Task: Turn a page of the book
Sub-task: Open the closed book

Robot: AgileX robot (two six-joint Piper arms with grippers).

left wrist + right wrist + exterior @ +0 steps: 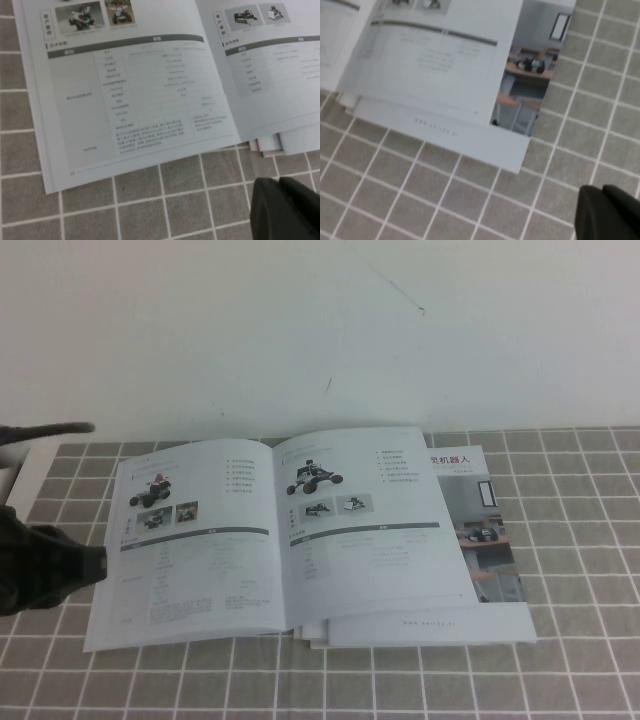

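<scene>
Grey tiled table carries the book, open flat atop a brochure; its page lies on the right. Left gripper and right gripper hover apart from it; both closed.

Pretty even, soft light everywhere, slightly washed out on the white glossy open booklet. Print's too blurry to read; both wrist views are soft.

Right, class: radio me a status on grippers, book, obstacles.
Left gripper high beside the book, right gripper off its corner. Page flat, unturned. Brochure underneath.
</scene>
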